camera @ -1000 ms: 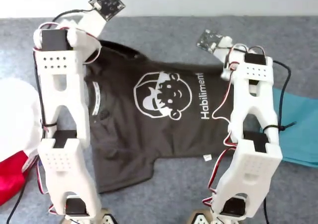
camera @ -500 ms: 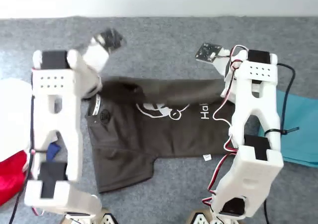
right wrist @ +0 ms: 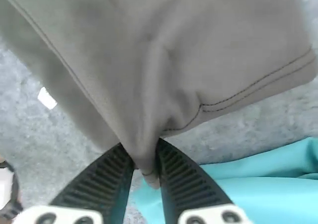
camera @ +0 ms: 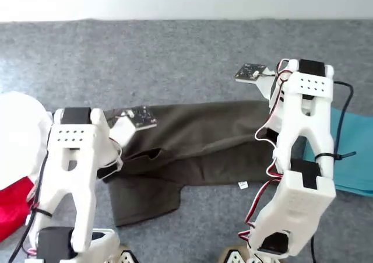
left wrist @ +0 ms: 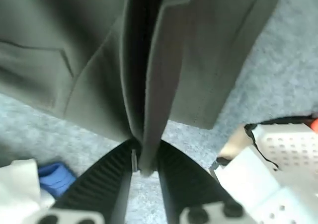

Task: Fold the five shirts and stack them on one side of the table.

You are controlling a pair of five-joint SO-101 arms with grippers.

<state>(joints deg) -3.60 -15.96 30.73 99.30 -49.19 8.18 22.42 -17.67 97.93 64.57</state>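
Dark olive-grey cotton shirt (camera: 204, 129) lies folded over on grey felt table (camera: 175, 53). Left gripper (left wrist: 144, 159) and right gripper (right wrist: 145, 162) each clamp its doubled edge.

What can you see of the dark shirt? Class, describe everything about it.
The dark shirt is soft brownish-grey cloth with stitched hems, folded into a long band on the grey table. One sleeve sticks out on the near side; a small white tag shows at its edge. The left claw and right claw each pinch a fold of it.
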